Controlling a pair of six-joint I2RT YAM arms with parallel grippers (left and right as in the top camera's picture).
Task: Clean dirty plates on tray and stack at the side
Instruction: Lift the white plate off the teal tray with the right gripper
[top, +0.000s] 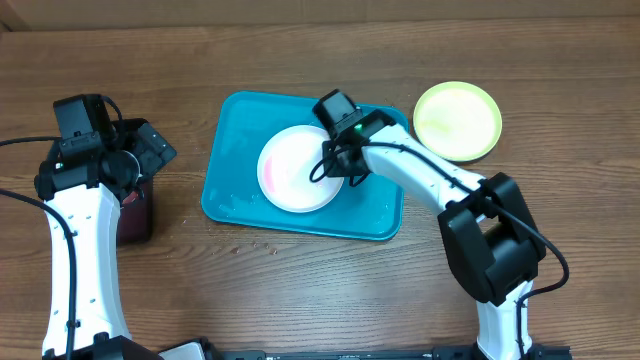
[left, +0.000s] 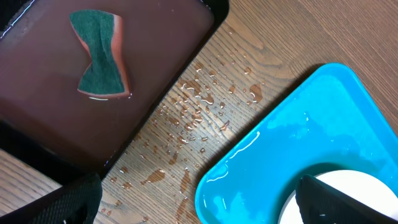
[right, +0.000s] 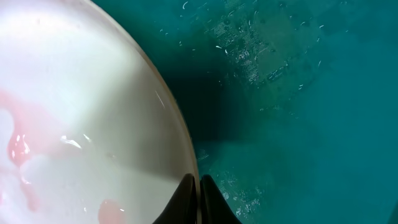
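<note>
White plate (top: 298, 168) lies flat in the middle of the teal tray (top: 232, 120), its right rim pinched by the right gripper (top: 345, 165).

The plate is round, glossy, wet plastic with a pink smear left of centre. The tray is smooth, rounded at the corners and beaded with water, its long axis running left to right. A yellow-green plate (top: 457, 120) sits on the wood table (top: 300, 290) beyond the tray's right end. The left gripper (top: 152, 150), fingers wide, hangs over a maroon tray (left: 161, 81) holding a bow-shaped green sponge (left: 102, 56).
</note>
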